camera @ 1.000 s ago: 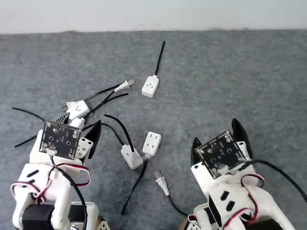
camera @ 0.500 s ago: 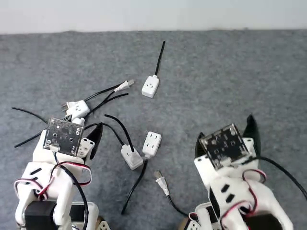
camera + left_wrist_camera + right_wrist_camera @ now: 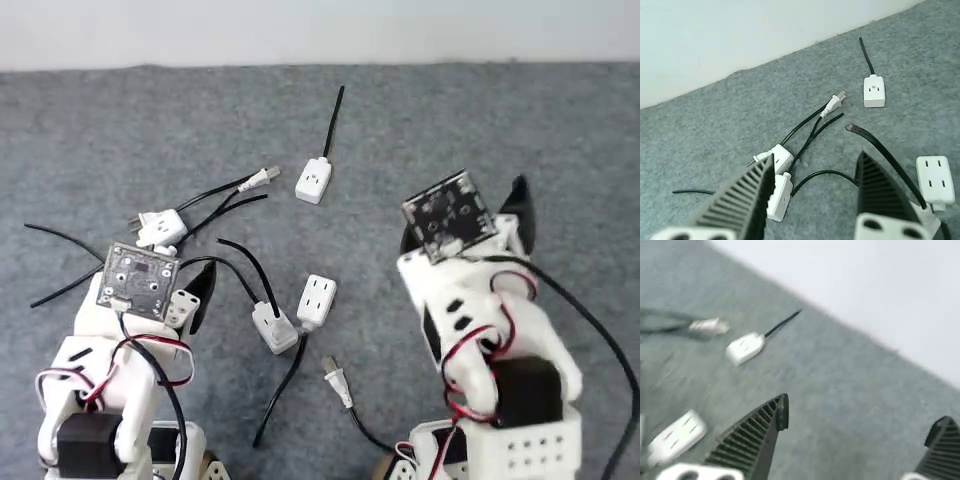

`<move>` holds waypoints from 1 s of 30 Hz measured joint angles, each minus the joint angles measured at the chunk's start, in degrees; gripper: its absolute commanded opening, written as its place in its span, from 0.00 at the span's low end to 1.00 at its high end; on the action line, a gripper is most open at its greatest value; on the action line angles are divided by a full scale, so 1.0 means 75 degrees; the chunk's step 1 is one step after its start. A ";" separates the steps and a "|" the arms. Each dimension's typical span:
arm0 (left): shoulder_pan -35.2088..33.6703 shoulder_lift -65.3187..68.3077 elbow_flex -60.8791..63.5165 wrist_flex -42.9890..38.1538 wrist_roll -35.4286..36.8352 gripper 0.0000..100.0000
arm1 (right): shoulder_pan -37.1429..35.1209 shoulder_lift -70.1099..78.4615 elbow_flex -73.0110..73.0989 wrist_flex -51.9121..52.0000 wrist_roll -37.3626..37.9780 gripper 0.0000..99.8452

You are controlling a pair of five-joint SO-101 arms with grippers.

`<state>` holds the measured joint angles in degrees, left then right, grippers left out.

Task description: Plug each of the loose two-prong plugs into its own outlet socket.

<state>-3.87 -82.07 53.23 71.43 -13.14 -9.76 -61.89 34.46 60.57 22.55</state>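
Note:
Several white outlet sockets and two-prong plugs with black cords lie on the grey carpet. One socket (image 3: 313, 180) (image 3: 874, 91) (image 3: 745, 348) lies far out, with a loose plug (image 3: 262, 179) (image 3: 834, 103) (image 3: 707, 326) beside it. Another socket (image 3: 317, 300) (image 3: 935, 179) (image 3: 675, 437) lies mid-table, touching a corded white piece (image 3: 275, 327). A second loose plug (image 3: 335, 380) lies near the front. My left gripper (image 3: 178, 285) (image 3: 815, 195) hangs open over a white pair (image 3: 162, 227) (image 3: 777, 160). My right gripper (image 3: 462, 212) (image 3: 855, 440) is open and raised over bare carpet.
Black cords (image 3: 230, 205) cross the carpet on the left between the pieces. A pale wall (image 3: 320, 30) borders the far edge. The carpet (image 3: 560, 130) on the right and far side holds nothing.
The right arm has risen and swung toward the far side of the table, its gripper still open. The left arm has lowered slightly.

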 measured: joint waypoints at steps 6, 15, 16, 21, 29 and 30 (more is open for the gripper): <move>0.0000 0.0000 0.0000 0.0000 0.0000 0.26 | 0.0598 0.1594 -0.0023 -0.1383 0.0305 0.42; 0.0000 0.0000 0.0000 0.0000 0.0000 0.26 | 0.1219 0.5181 -0.2614 -0.1829 0.0328 0.42; 0.0000 0.0000 0.0012 0.0000 0.0000 0.26 | 0.1207 0.5615 -0.3036 -0.1829 0.0328 0.42; 0.0000 0.0000 0.0281 -0.0281 0.0000 0.26 | 0.1231 0.7830 -0.5322 -0.1875 0.0328 0.31; 0.0000 0.0000 0.0293 -0.0316 0.0000 0.26 | 0.1383 1.1499 -0.8510 -0.3669 0.0340 0.24; 0.0000 0.0000 0.0293 -0.0340 0.0000 0.26 | 0.1407 1.1874 -0.8826 -0.3739 0.0340 0.24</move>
<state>-3.87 -82.07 55.43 68.88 -13.14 0.79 27.16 -31.74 32.53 25.10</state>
